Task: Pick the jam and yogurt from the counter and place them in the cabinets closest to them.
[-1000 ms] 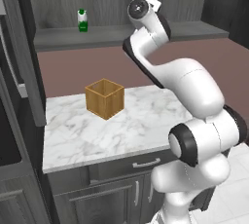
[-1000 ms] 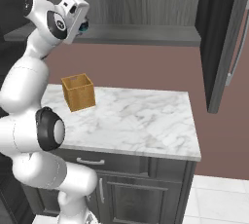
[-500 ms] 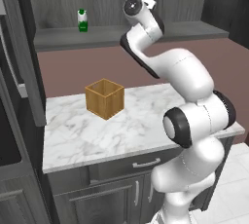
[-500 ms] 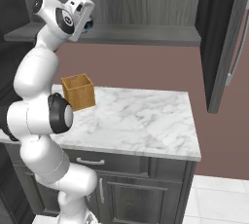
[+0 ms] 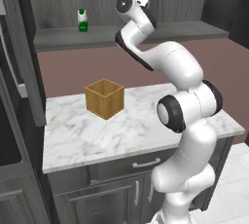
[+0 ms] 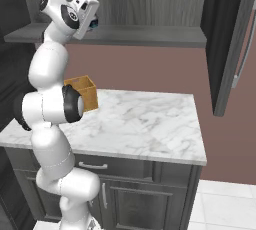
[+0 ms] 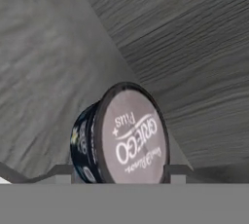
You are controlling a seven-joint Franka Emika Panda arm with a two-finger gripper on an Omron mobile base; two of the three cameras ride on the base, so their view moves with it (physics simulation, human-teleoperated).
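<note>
Hand view: the gripper [image 7: 116,172] stands partly open, with one tip [image 7: 61,171] on each side of the yogurt [image 7: 129,138]. Both tips look to press against the cup's sides, so I read it as held. The cup is dark with a grey lid, and the lid faces my camera. Behind it, a flat grey shelf [image 7: 44,72] meets the wood-grain back of the cabinet [image 7: 194,47]. I cannot tell whether the cup rests on the shelf or hangs just clear of it.

Right base view: the hand is raised to shelf [image 6: 150,34] height, and a bluish edge of the yogurt [image 6: 94,23] shows at its front. The arm rises steeply from the base, beside the counter [image 6: 145,124].

Left base view: the hand [image 5: 142,0] is in front of the cabinet's back wall, just above the shelf [image 5: 185,29]. A green-capped bottle [image 5: 83,20] stands upright on the same shelf, well to the hand's left. Below, an open wooden box [image 5: 104,98] sits on the marble counter [image 5: 97,135], near its back left corner.
</note>
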